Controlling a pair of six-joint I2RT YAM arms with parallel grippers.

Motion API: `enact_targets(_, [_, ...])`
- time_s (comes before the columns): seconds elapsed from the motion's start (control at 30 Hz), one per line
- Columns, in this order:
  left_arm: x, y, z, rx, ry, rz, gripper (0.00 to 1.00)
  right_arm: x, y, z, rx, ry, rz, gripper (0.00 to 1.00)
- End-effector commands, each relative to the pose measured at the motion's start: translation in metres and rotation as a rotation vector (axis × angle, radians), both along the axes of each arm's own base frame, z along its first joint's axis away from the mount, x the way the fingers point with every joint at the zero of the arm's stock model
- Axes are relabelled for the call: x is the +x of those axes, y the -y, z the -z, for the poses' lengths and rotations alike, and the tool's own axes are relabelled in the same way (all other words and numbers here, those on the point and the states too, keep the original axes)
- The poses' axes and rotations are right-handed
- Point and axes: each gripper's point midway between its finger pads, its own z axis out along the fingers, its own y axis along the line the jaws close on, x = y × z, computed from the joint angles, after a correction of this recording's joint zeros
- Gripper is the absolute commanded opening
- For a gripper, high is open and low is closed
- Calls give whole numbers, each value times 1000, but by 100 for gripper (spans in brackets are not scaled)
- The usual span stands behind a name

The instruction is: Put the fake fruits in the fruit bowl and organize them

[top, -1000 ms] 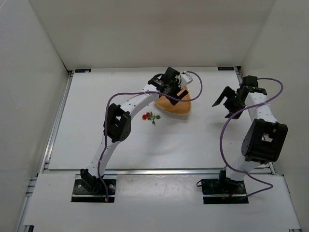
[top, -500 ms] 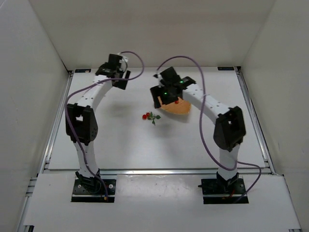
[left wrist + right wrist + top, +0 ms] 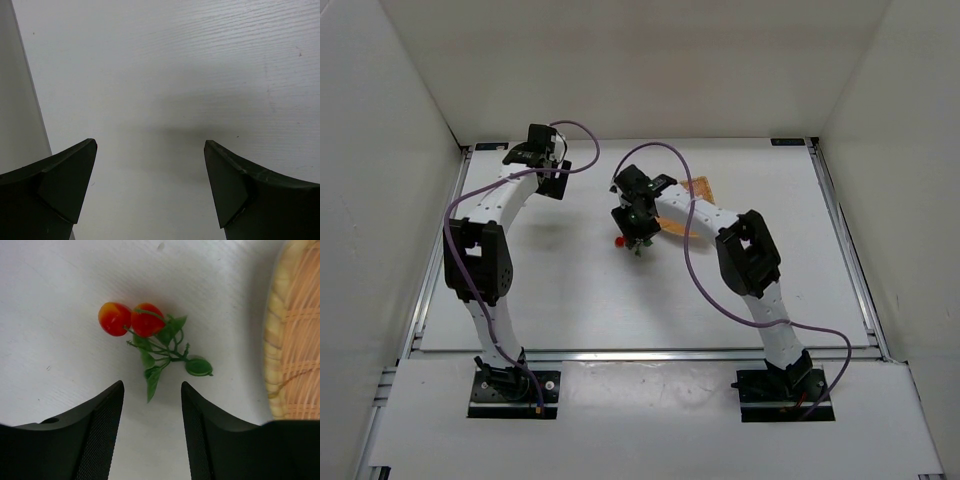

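While your right gripper (image 3: 152,388) hovers, fingers apart, over the fruits (image 3: 145,327), they lie mid-bench (image 3: 570,300) just beside the bowl (image 3: 295,340); your left gripper (image 3: 150,146) gapes wide near the far-left corner.

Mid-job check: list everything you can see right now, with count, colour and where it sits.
small fake fruit sprig of red berries on green stems and leaves: one, two red berries showing, on the table beside the bowl, not touching it.
shallow woven fruit bowl: one, orange-tan, mid-table toward the far side.
table: one, white.
cables: two, purple, one along each arm.
left gripper: one, black, jaws open, over bare table near the far-left corner.
right gripper: one, black, jaws open, just above the sprig, holding nothing.
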Motion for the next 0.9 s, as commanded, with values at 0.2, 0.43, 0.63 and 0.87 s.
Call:
enact_targets(0.2, [5, 2, -27, -26, 68, -1, 99, -21, 5, 28, -106, -70, 33, 39])
enact_targets(0.43, [5, 2, -27, -26, 68, -1, 99, -24, 5, 38, -113, -93, 38, 12])
enact_targets(0.63, [5, 4, -27, -33, 67, 4, 99, -15, 2, 18, -73, -61, 59, 0])
enact_targets(0.87, [5, 4, -22, -31, 58, 4, 99, -17, -18, -77, 128, 37, -36, 0])
